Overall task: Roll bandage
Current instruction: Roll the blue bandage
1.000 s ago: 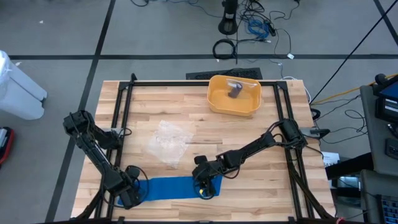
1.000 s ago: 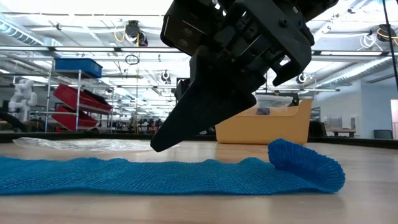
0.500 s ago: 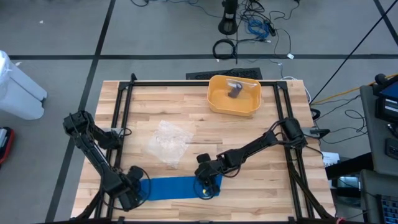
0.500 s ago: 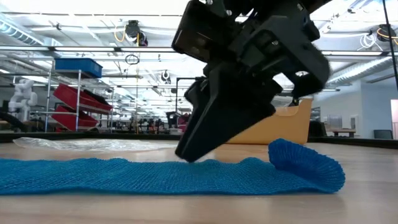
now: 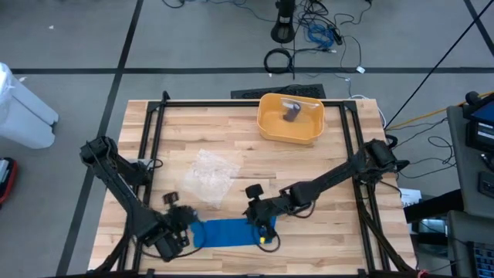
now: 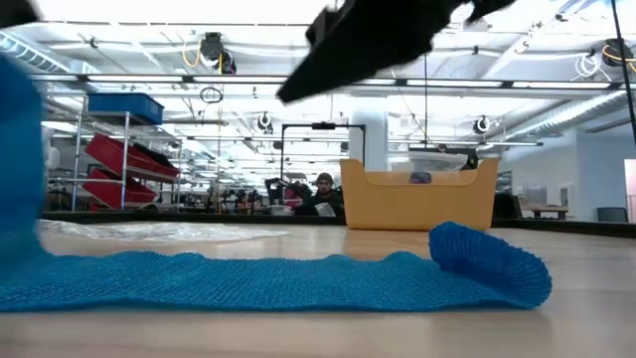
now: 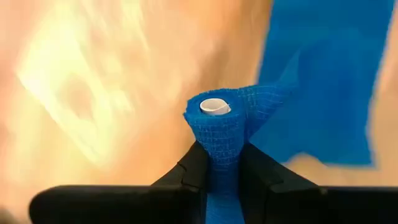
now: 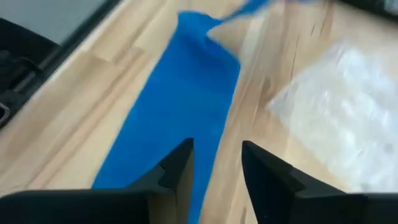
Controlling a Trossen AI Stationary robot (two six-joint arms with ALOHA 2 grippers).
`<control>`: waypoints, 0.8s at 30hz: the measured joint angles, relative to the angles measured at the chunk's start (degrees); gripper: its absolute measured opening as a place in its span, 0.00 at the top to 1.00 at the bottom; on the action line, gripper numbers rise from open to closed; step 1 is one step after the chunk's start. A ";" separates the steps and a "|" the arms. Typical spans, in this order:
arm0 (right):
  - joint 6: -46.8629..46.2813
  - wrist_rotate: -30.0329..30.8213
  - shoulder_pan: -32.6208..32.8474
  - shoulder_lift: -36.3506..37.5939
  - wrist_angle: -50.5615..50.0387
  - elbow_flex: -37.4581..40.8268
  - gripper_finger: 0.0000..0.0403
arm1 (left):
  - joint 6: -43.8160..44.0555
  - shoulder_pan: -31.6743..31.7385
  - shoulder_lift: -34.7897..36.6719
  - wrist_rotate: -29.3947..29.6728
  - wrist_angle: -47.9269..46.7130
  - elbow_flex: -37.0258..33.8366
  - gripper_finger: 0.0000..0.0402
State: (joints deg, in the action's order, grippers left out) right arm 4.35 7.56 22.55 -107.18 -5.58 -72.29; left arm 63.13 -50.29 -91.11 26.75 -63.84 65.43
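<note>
Left gripper [image 7: 217, 180] clamped on rolled end of blue bandage [image 5: 228, 232], white core [image 7: 214, 106] showing; likely held so strip can wind onto it. Right gripper [image 8: 214, 165] hovers above strip, fingers apart, nothing held; probably ready to pin it. Bandage lies flat at near edge of surface [image 5: 231, 131], long axis left-right, far end curled.

Bare tabletop [image 5: 309, 166] between yellow bin [image 5: 291, 120] and crumpled plastic bag [image 5: 208, 176].
</note>
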 joint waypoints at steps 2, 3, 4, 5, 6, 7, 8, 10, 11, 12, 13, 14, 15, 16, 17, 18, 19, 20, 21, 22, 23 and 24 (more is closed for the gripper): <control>1.12 1.67 0.89 0.80 0.97 -0.02 0.73 | -8.74 2.02 0.00 4.84 1.23 0.00 0.85; 1.49 3.00 1.31 1.07 0.90 -0.02 0.74 | -13.02 2.99 0.00 6.99 2.25 0.00 0.85; 1.83 5.07 1.75 1.15 1.29 -0.03 0.75 | -17.72 4.01 0.00 8.85 3.31 0.00 0.85; 2.43 7.71 2.24 1.23 1.20 -0.04 0.76 | -22.93 5.13 0.00 10.38 4.69 0.02 0.85; 3.29 10.46 2.73 1.23 0.92 -0.04 0.77 | -28.22 6.15 0.00 11.46 6.56 0.00 0.85; 4.14 13.19 3.19 1.23 0.97 -0.04 0.78 | -33.49 7.23 0.00 12.02 8.67 0.00 0.85; 5.11 16.42 3.59 1.23 1.06 -0.04 0.78 | -38.35 8.26 0.00 12.17 10.95 0.01 0.85; 7.45 22.75 4.27 1.23 1.65 -0.04 0.78 | -47.11 10.35 0.00 12.21 15.72 0.00 0.85; 8.75 25.55 4.48 1.23 2.28 -0.04 0.78 | -50.77 11.29 0.00 12.23 18.24 0.02 0.85; 10.16 27.33 4.68 1.23 3.37 -0.04 0.78 | -53.87 12.20 0.00 12.23 20.30 0.02 0.85; 11.18 28.10 4.78 1.23 4.57 -0.03 0.78 | -56.64 13.14 0.00 12.25 22.35 0.02 0.85; 11.79 28.16 4.91 1.25 5.77 -0.03 0.77 | -58.83 13.94 0.00 12.24 24.13 0.02 0.85; 12.31 28.18 4.94 1.25 6.78 -0.04 0.76 | -60.79 14.67 0.00 12.23 25.48 0.02 0.85; 12.77 28.17 4.94 1.25 7.35 -0.02 0.76 | -62.58 15.32 0.00 12.17 26.67 0.02 0.85; 13.34 28.18 4.94 1.25 7.69 -0.02 0.75 | -64.11 15.89 0.00 11.96 27.60 0.02 0.85; 13.92 28.26 4.94 1.25 8.00 -0.04 0.74 | -65.38 16.43 0.00 11.69 28.29 0.02 0.85; 14.22 28.33 4.94 1.25 8.00 -0.04 0.74 | -66.47 16.90 0.00 11.46 28.91 0.02 0.85; 14.36 28.40 4.90 1.25 8.00 -0.02 0.74 | -66.95 17.30 0.00 11.28 29.35 0.02 0.85; 14.39 28.38 4.74 1.25 7.99 -0.04 0.73 | -67.44 17.67 0.00 11.25 29.56 0.02 0.85; 14.39 28.38 4.53 1.25 7.98 -0.04 0.73 | -68.10 17.95 0.00 10.98 29.54 0.02 0.85; 14.39 28.39 4.33 1.25 8.00 -0.03 0.73 | -68.45 18.21 0.00 10.61 29.54 0.02 0.85; 14.49 28.43 4.11 1.25 8.00 -0.03 0.74 | -68.54 18.38 0.00 10.28 29.54 0.02 0.85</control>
State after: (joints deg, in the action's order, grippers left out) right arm 18.85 36.00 26.65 -105.93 2.42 -72.32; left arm -5.41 -31.91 -91.11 37.03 -34.30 65.45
